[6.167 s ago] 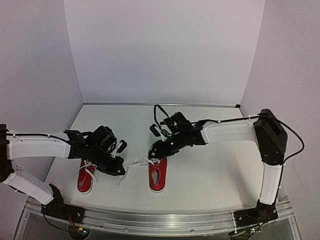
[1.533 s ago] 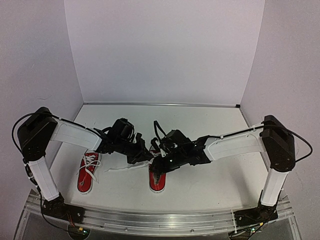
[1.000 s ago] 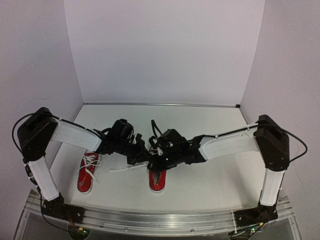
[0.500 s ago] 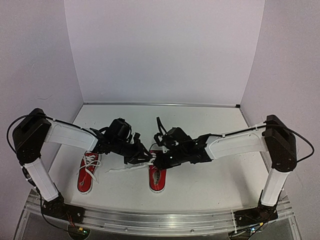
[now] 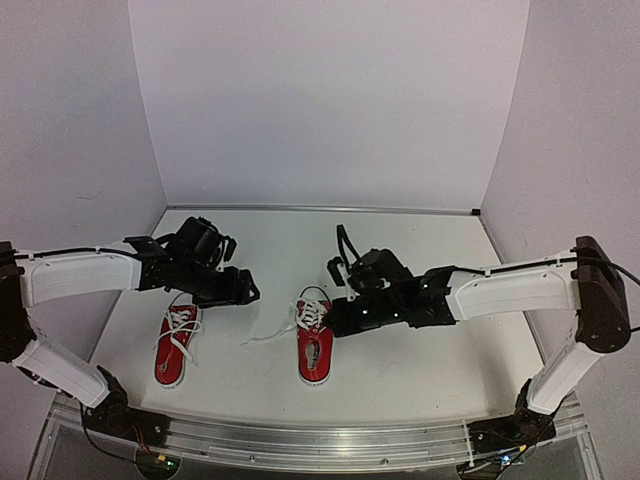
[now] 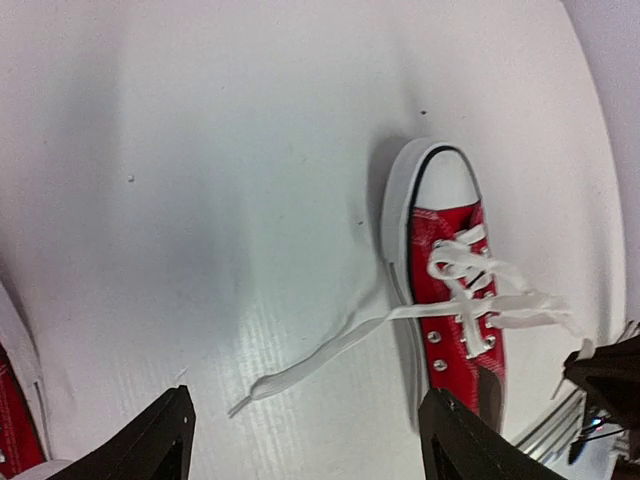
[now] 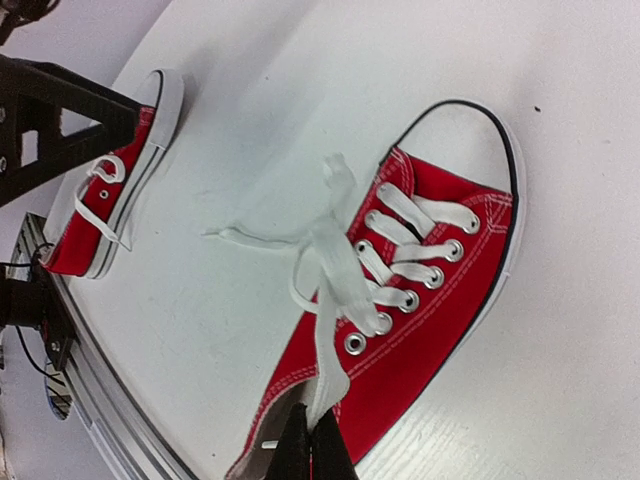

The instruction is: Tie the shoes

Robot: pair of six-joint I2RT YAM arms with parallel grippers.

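Note:
Two red shoes with white laces lie on the white table. The right shoe point(image 5: 315, 345) point(image 7: 440, 290) point(image 6: 455, 300) is in the middle, the left shoe point(image 5: 174, 348) point(image 7: 108, 190) beside it. My right gripper point(image 5: 337, 320) point(image 7: 315, 445) is shut on one lace point(image 7: 328, 350) of the right shoe, just above its opening, and the lace runs slack, with a bend, to the crossed laces. That shoe's other lace end point(image 6: 300, 365) point(image 5: 268, 334) lies loose on the table. My left gripper point(image 5: 248, 292) point(image 6: 312, 450) hovers open above that loose end, holding nothing.
The table point(image 5: 420, 250) is boxed in by white walls at the back and both sides. An aluminium rail point(image 5: 300, 440) runs along the near edge. The left arm's black gripper body point(image 7: 50, 110) shows at the top left of the right wrist view.
My left gripper has opened, let go of the lace and drawn back to the left. The right gripper has shut on the other lace and moved right, away from the left gripper.

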